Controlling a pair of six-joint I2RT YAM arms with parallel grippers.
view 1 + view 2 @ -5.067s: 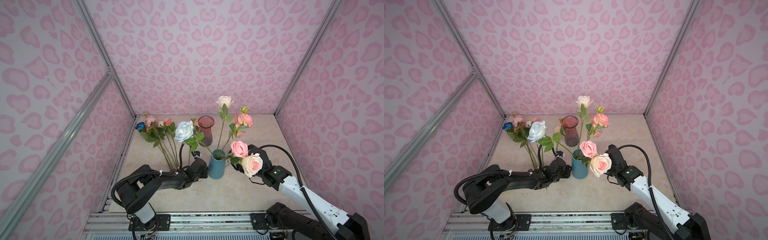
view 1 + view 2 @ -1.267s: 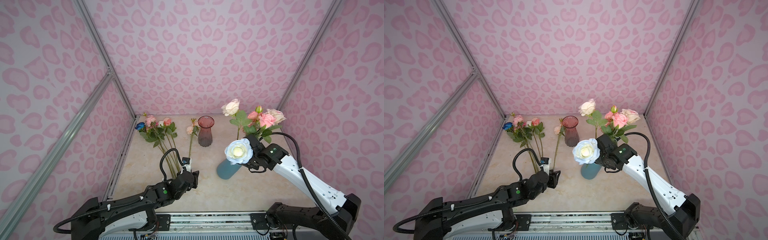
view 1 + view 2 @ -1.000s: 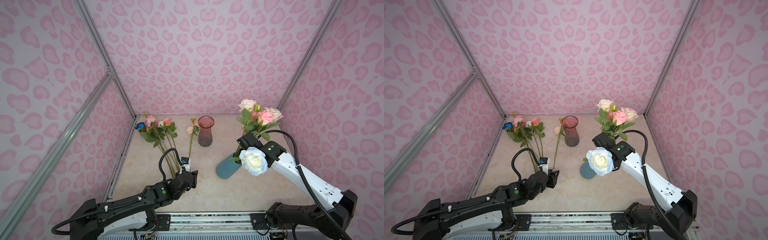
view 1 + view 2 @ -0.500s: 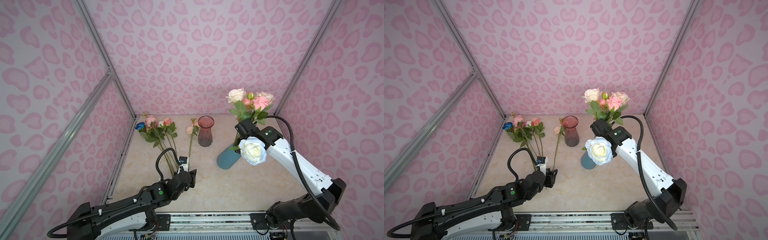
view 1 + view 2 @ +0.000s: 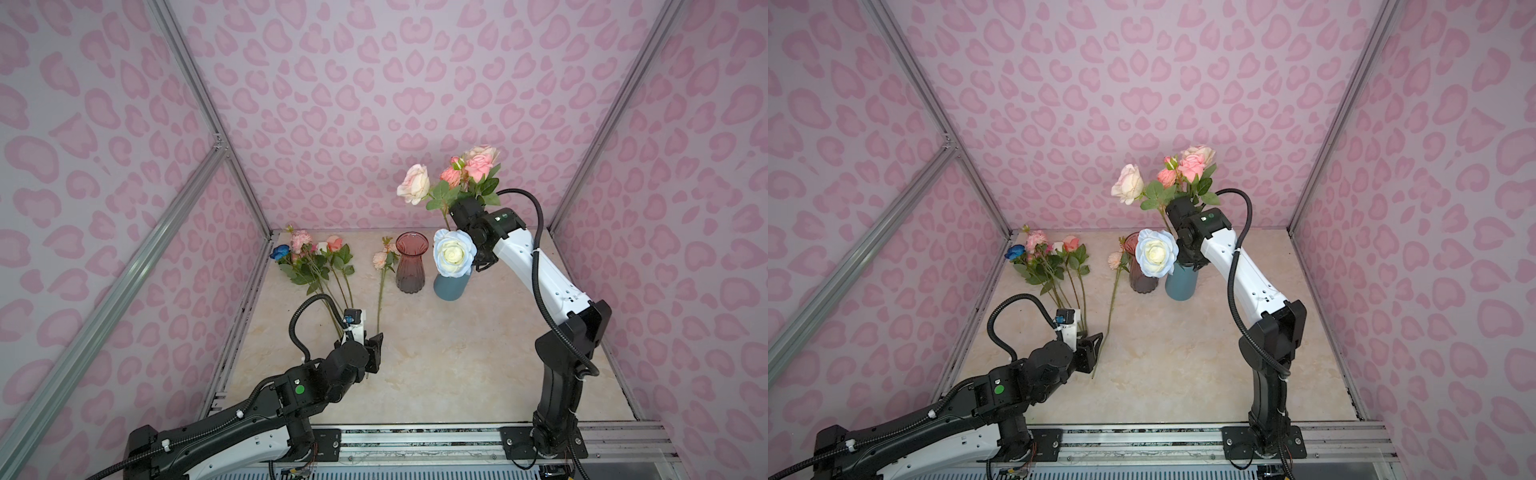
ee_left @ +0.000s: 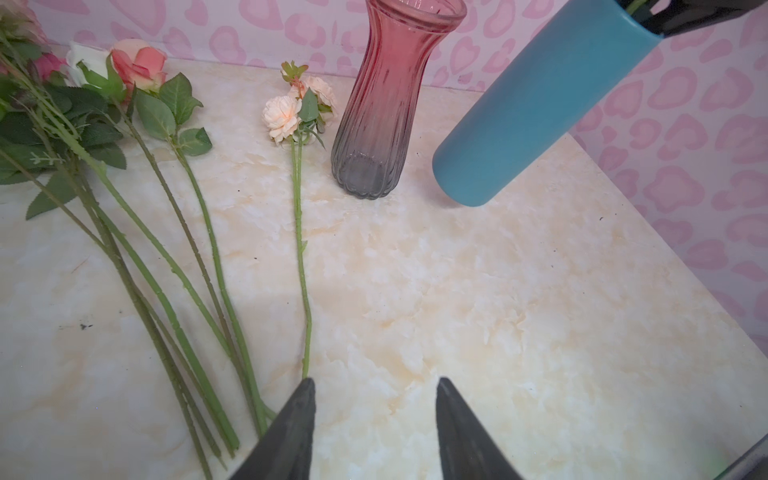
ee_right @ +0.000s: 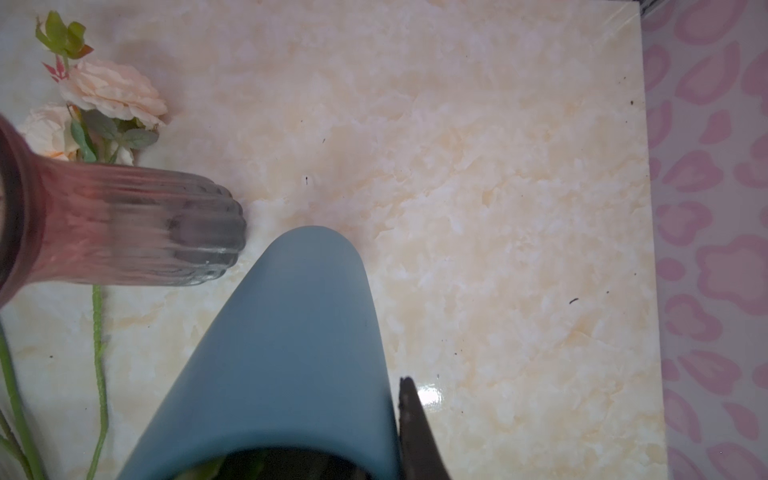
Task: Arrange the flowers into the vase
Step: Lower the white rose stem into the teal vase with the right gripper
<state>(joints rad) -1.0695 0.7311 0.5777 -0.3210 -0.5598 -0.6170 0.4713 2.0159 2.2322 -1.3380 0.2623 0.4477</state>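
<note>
A bouquet was shown held aloft over the marble-patterned table (image 5: 457,365): the right gripper (image 5: 480,265) was clamped on the rim of the blue vase (image 5: 451,289), which was kept tilted at about 1 o'clock over the table in both top views. In the right wrist view one dark finger (image 7: 415,432) was laid along the outside of the vase wall, while the other finger was hidden. Whether the vase's base touched the table could not be told. Several of the flowers were already stood in it. A blue-and-white rose (image 5: 453,253) was turned toward the camera at the mouth, a cream rose (image 5: 414,183) was raised toward 11 o'clock, and pink roses (image 5: 478,164) were carried highest, near 12 o'clock. A pink glass vase (image 5: 411,264) was stood upright just beside the blue one, at its 9 o'clock. The loose flowers (image 5: 316,259) were fanned out at 10 o'clock on the table, with a dark blue bloom (image 5: 280,251) at the outer edge. One peach-flowered stem (image 5: 381,286) was laid apart, between that bunch and the glass vase. The left gripper (image 5: 376,349) was held low toward 7 o'clock, its jaws parted with nothing between them. In the left wrist view the peach-flowered stem was seen running behind one fingertip (image 6: 305,395), its cut end hidden.
</note>
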